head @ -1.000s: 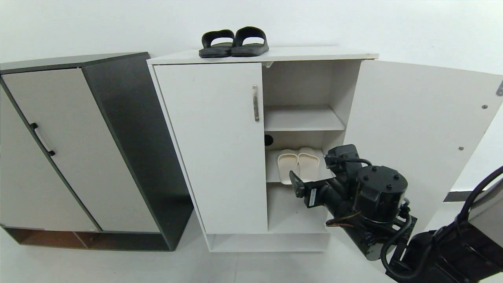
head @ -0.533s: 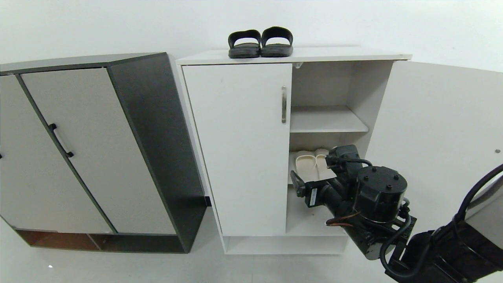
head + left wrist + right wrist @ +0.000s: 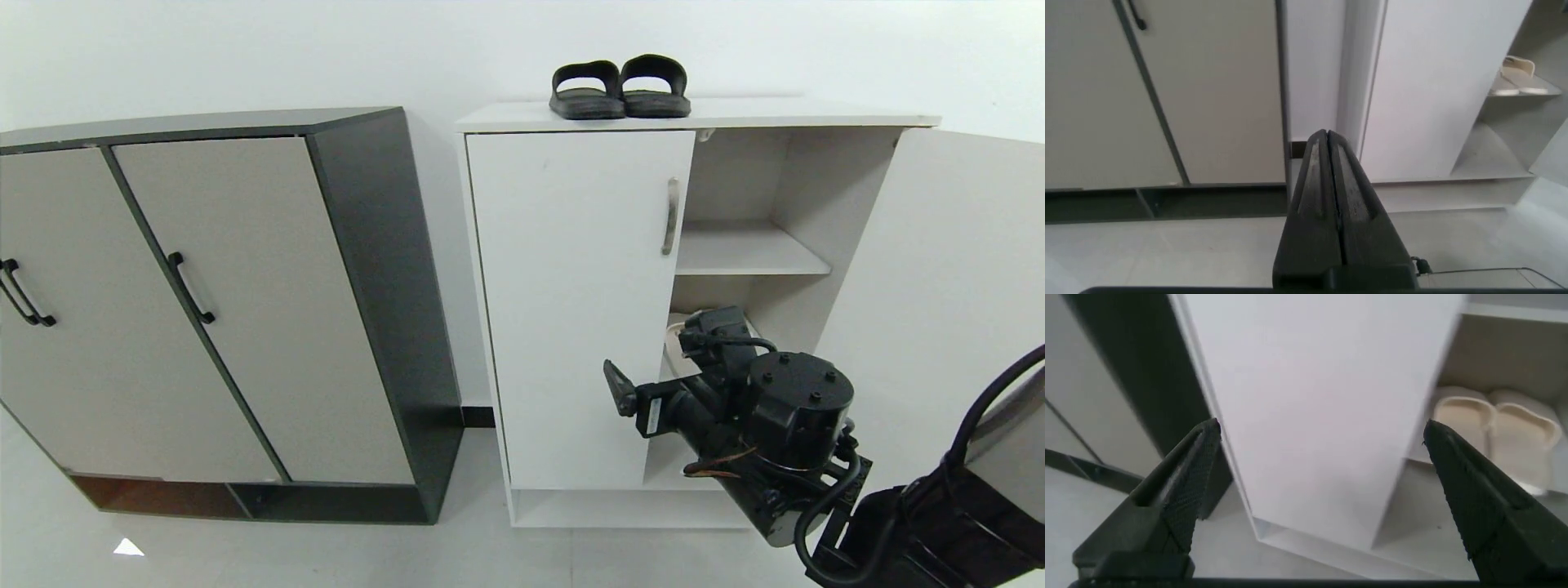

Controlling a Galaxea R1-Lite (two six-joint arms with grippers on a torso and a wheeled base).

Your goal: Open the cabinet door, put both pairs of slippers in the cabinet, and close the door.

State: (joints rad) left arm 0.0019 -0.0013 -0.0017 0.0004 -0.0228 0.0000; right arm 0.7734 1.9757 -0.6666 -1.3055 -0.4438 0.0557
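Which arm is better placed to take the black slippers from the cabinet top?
Probably right: the right tool is open before the white cabinet, below the black slippers; the left tool is shut.

Right pincer spread wide, facing the white cabinet's closed door. Cream slippers lie side by side on inner shelf, right of door. Dark cabinet to left.

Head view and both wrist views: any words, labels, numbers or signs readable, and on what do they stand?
No text can be read.
On the white cabinet, dark cabinet, black slippers and cream slippers: no print shows.
Small pale sticker on the right arm: too small to read.
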